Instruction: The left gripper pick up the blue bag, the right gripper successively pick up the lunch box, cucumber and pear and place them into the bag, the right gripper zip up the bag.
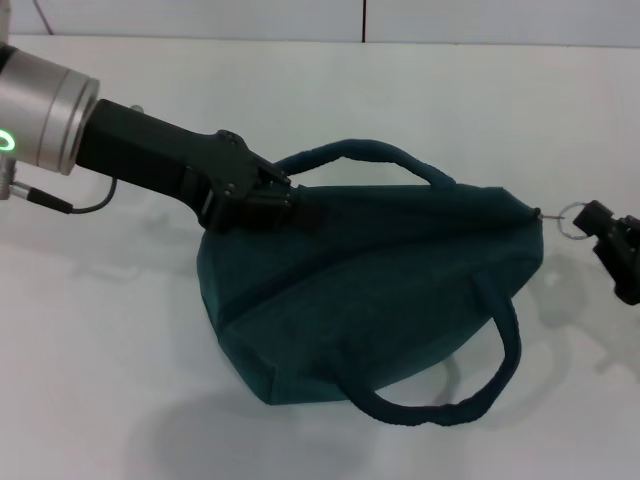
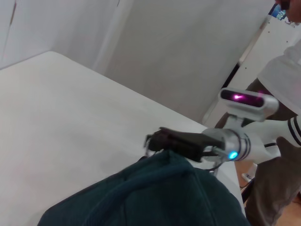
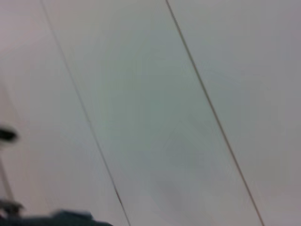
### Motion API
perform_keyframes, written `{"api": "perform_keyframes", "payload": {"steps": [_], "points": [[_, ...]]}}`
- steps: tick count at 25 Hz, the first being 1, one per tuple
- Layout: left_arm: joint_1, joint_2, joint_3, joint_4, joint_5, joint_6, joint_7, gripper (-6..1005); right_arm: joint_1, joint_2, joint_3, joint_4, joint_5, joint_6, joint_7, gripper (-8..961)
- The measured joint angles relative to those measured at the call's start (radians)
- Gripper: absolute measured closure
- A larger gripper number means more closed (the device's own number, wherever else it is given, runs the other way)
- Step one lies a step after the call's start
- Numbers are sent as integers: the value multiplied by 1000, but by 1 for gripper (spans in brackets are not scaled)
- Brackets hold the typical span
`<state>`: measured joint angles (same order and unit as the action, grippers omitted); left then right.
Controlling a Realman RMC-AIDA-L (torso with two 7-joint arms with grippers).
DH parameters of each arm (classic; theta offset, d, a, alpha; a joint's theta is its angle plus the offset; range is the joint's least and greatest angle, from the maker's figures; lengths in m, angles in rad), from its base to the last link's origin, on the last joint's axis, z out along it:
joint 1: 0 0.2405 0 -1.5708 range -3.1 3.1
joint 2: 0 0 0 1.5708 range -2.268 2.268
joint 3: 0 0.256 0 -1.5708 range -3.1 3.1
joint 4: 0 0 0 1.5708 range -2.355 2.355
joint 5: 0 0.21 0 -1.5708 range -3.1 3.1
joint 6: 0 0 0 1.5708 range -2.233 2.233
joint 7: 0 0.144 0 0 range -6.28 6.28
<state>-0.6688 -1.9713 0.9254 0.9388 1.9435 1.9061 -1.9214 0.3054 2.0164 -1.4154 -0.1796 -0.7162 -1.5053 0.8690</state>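
Observation:
The blue bag [image 1: 370, 290] lies on the white table [image 1: 100, 380], its top edge drawn closed and both handles showing. My left gripper [image 1: 288, 203] is shut on the bag's upper left corner. At the far right, my right gripper [image 1: 597, 222] is shut on the metal ring zipper pull [image 1: 568, 220], which stands out taut from the bag's right corner. The left wrist view shows the bag [image 2: 155, 193] close up, with the right gripper [image 2: 157, 140] at its far end. The lunch box, cucumber and pear are out of view.
A person [image 2: 282, 155] stands beyond the table's far corner in the left wrist view. The right wrist view shows mostly pale wall panels, with a sliver of the bag [image 3: 70, 217] at the picture's edge.

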Motion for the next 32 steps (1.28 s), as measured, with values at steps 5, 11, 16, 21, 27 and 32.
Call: {"api": "perform_keyframes", "payload": {"steps": [5,11,16,21,27,32], "points": [[0,3,-1,-3,0,2,1,924,24,5,-52,0,-6,111,1,935],[-4,6,-5,-41,1,4,19,926,29,3,-119,1,-5,89,2,936],[-4,4,-24,-52,1,1,41,927,-24,-6,-121,1,0,-59,-5,936],[-10,6,-59,-64,0,-1,60,928,-69,-25,-122,1,-4,-187,-14,936],[-19,1,-59,-65,0,-3,96,930,-101,-27,-121,1,-4,-276,-36,937],[-26,0,-60,-106,-21,-4,129,913,-113,-44,-111,7,3,-362,-37,924]]}}
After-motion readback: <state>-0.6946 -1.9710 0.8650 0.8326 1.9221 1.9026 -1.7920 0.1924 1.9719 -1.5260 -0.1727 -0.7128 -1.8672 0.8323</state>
